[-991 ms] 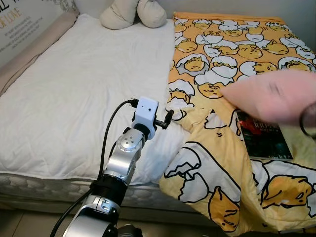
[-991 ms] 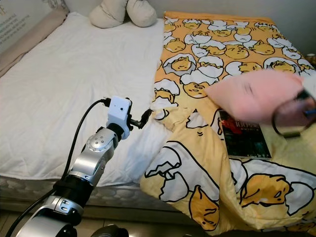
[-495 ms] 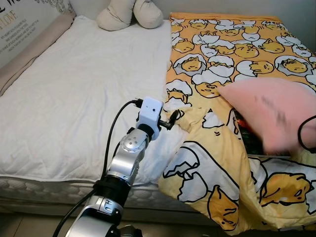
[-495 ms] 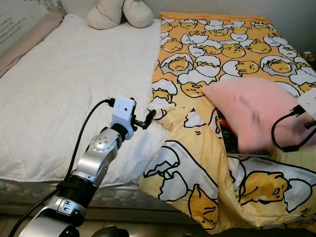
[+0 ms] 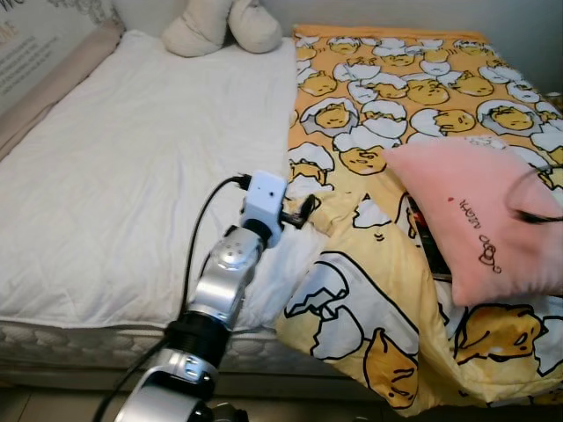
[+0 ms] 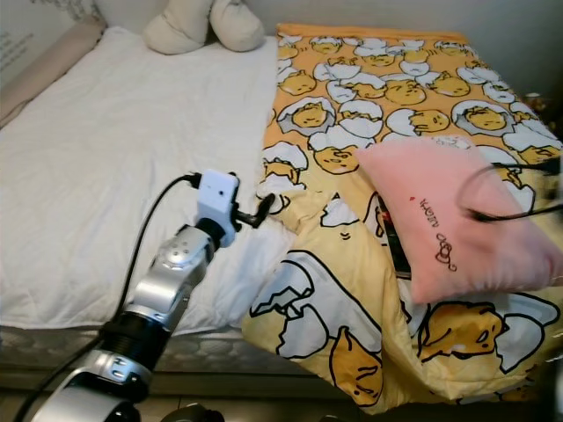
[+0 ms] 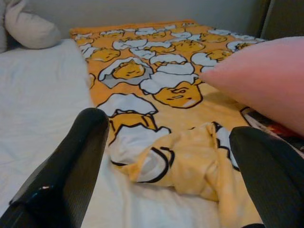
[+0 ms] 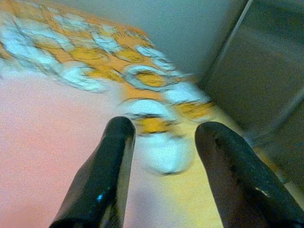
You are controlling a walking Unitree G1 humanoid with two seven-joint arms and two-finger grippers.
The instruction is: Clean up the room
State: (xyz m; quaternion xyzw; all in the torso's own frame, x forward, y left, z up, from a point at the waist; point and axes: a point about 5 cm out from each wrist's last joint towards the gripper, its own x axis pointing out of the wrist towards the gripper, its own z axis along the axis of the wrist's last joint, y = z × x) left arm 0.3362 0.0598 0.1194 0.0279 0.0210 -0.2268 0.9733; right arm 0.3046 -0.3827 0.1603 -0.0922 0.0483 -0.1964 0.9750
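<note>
Nearest, on the left, the left hand (image 5: 303, 209) is held out over the near part of the bed, its two black fingers (image 7: 71, 161) spread well apart and closed on nothing; it hovers at the line where the white quilted mattress cover (image 5: 132, 176) meets the yellow duvet printed with egg-shaped cartoon figures (image 5: 387, 114). Straight ahead of it, just beyond the fingertips, lies a bunched, turned-back corner of that duvet (image 7: 185, 161), so the left arm is plainly the nearer one for smoothing that fold. To the right and a little farther off, a soft pink rectangular cushion with small dark lettering (image 5: 488, 215) rests on the duvet, its long axis running from the middle of the bed out toward the near right edge, and it partly covers a dark-covered book (image 5: 427, 242) that peeks out at its left side. The right hand (image 8: 164, 156) sits over the cushion's right end, fingers parted with pink fabric below them; whether they touch it I cannot tell. Farthest, a pair of cream plush pillows (image 5: 220, 25) lies at the head of the bed.
</note>
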